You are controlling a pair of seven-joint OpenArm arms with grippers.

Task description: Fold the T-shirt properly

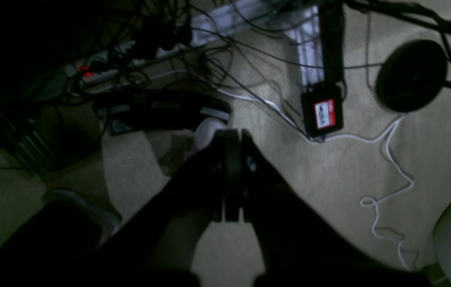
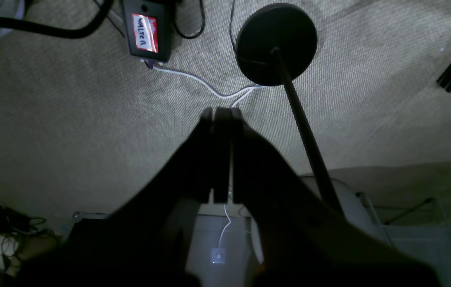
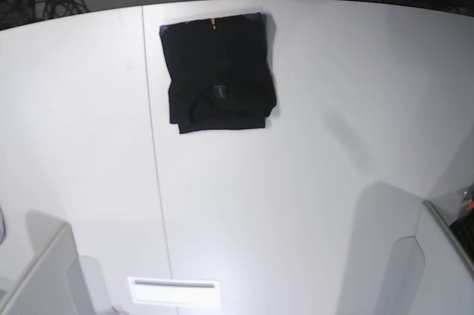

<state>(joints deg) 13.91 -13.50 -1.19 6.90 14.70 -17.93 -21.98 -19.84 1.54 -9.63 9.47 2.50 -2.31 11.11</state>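
Note:
The black T-shirt (image 3: 218, 70) lies folded into a compact rectangle at the far middle of the white table (image 3: 311, 181), with its neck opening and small tag showing near its front edge. Neither gripper shows in the base view. In the left wrist view my left gripper (image 1: 232, 133) is shut and empty, held over the carpeted floor. In the right wrist view my right gripper (image 2: 222, 111) is also shut and empty over the floor. The T-shirt does not show in either wrist view.
A seam (image 3: 157, 204) runs front to back down the table. A white strip (image 3: 174, 292) lies near the front edge. On the floor are a tangle of cables (image 1: 137, 59), a labelled black box (image 2: 147, 30) and a round black stand base (image 2: 276, 42).

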